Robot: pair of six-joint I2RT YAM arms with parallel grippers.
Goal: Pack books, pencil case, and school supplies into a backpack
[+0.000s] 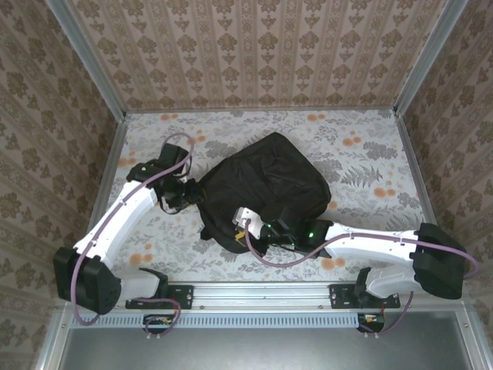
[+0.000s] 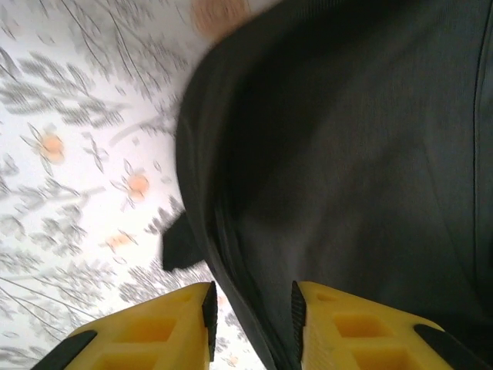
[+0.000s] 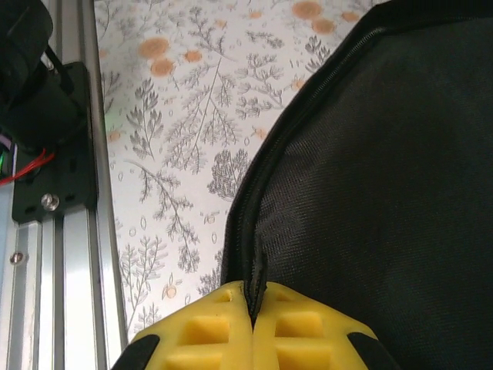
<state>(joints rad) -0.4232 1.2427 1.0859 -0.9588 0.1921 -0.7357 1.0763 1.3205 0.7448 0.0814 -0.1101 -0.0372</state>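
The black backpack (image 1: 277,181) lies flat in the middle of the flowered table. My left gripper (image 1: 187,194) is at its left edge. In the left wrist view the yellow fingers (image 2: 253,320) stand open, and the backpack's (image 2: 362,154) dark seamed edge runs through the gap between the pads. My right gripper (image 1: 253,233) is at the near edge of the backpack. Its fingers (image 3: 253,308) are shut on the zip seam of the backpack (image 3: 385,193), pinching a ridge of fabric. The books, pencil case and school supplies are out of view.
A small black fabric tab (image 2: 181,243) sticks out from the backpack's edge onto the tablecloth. An aluminium rail (image 1: 262,293) with the arm mounts (image 3: 46,116) runs along the near edge. Patterned walls (image 1: 254,54) close in the back and both sides.
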